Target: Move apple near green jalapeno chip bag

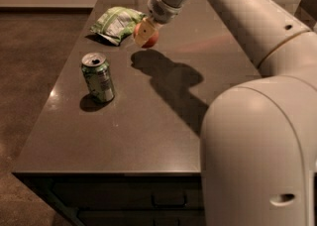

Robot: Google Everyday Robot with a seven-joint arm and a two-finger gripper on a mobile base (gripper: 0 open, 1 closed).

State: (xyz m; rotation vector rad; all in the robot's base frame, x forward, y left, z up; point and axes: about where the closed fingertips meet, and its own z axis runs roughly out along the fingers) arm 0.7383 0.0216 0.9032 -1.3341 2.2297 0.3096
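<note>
The light-green and white chip bag (117, 23) lies at the far left of the dark table (148, 121). My gripper (146, 33) is shut on the red apple (150, 38) and holds it above the table, just right of the bag's near corner. The gripper's pale finger covers most of the apple's left side. The apple's shadow falls on the table just below and in front of it.
A green soda can (98, 77) stands upright on the left part of the table, in front of the bag. My arm (237, 17) reaches in from the right, and a large arm segment (257, 155) fills the lower right. Brown floor lies left of the table.
</note>
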